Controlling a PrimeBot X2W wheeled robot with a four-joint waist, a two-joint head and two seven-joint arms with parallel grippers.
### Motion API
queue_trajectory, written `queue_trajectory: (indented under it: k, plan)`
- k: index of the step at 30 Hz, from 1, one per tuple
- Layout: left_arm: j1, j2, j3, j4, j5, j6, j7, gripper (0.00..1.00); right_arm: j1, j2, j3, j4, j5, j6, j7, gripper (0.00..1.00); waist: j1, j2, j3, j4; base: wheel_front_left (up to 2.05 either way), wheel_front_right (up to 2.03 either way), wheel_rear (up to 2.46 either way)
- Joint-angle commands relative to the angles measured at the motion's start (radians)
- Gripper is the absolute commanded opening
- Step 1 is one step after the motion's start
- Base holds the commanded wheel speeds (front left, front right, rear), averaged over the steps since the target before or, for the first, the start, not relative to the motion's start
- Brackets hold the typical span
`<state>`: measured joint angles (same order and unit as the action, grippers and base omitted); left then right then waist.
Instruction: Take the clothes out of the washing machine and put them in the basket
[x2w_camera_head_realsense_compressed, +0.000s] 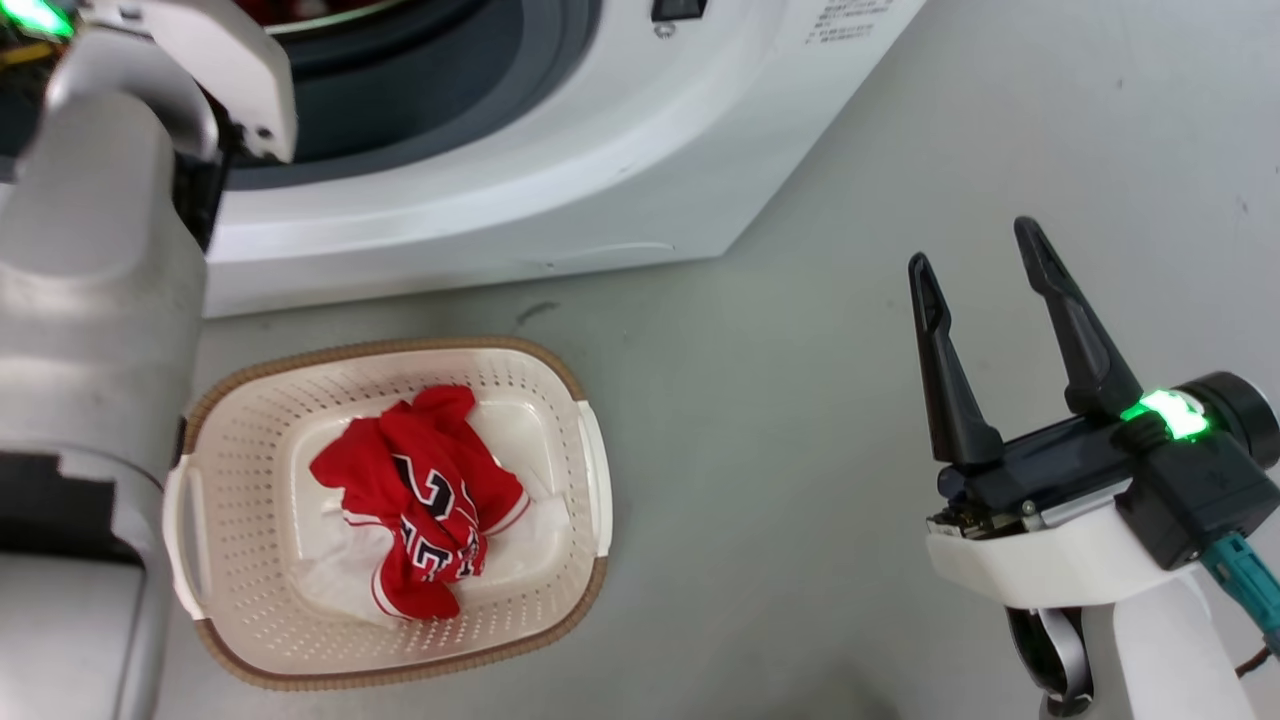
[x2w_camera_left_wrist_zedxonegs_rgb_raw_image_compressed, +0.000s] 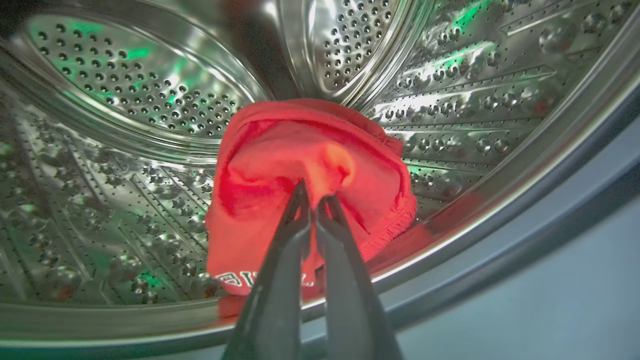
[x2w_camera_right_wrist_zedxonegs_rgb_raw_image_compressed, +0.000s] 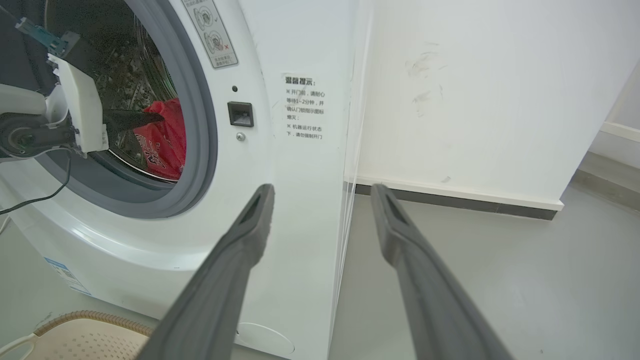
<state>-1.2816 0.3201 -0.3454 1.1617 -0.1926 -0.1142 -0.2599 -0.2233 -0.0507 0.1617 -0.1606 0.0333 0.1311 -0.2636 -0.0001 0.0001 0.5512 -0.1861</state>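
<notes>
Two red garments are in play. The numbered jersey (x2w_camera_head_realsense_compressed: 430, 500) lies crumpled on the floor of the basket (x2w_camera_head_realsense_compressed: 240, 470), which sits on the grey floor (x2w_camera_head_realsense_compressed: 800, 450) in front of the washing machine (x2w_camera_head_realsense_compressed: 600, 150). The red garment (x2w_camera_left_wrist_zedxonegs_rgb_raw_image_compressed: 300, 150) is inside the perforated steel drum (x2w_camera_left_wrist_zedxonegs_rgb_raw_image_compressed: 125, 100), heaped on the lower wall just behind the door opening, with a strip of white lettering (x2w_camera_left_wrist_zedxonegs_rgb_raw_image_compressed: 245, 277) at its near edge.

In the left wrist view, the left jaws are drawn almost together on a raised fold near the middle of that heap, pinching the cloth between their tips. The right jaws are spread wide and hold nothing. They hang above the bare floor, well to the right of the basket.

The cloth looks thin, limp and light. It should lift with little effort, but it will sag and trail below the grip and will not keep any shape. Whether it is damp cannot be told. A thick bunched fold near the centre, like the one now pinched, seems the best hold. A single layer near a hem could slide out, and a long hanging tail might drag over the grey gasket (x2w_camera_right_wrist_zedxonegs_rgb_raw_image_compressed: 200, 150). Once over the basket, it should simply drop when released.
</notes>
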Motion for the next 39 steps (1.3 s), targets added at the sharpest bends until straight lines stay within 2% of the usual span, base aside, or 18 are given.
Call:
queue_trajectory:
  k: [1,11,20,26,39]
  plan:
    - [0.036,-0.006,0.009,-0.041,-0.011,0.01,-0.007,0.0,0.016,0.001,-0.002,0.004,-0.004,-0.001,-0.002,1.0,0.0001,-0.0001,-0.036,0.018,0.0,0.0,0.0]
    - [0.324,-0.012,0.033,-0.346,-0.025,0.049,-0.005,0.0,0.078,0.001,-0.011,0.022,-0.014,-0.001,-0.002,1.0,0.0001,-0.0001,-0.157,0.063,0.0,0.0,0.0]
    - [0.513,-0.02,0.021,-0.563,-0.02,0.07,-0.005,0.0,0.139,0.001,-0.013,0.038,-0.027,-0.001,-0.002,1.0,0.0001,-0.0001,-0.258,0.102,0.0,0.0,0.0]
    - [0.589,0.0,0.024,-0.681,-0.028,0.088,-0.002,0.0,0.168,0.001,-0.014,0.047,-0.038,-0.001,-0.002,1.0,0.0001,-0.0001,-0.306,0.113,0.0,0.0,0.0]
    - [0.788,0.066,0.043,-1.043,-0.042,0.155,0.082,0.0,0.232,0.001,-0.008,0.056,-0.039,-0.001,-0.002,1.0,0.0001,-0.0001,-0.398,0.13,0.0,0.0,0.0]
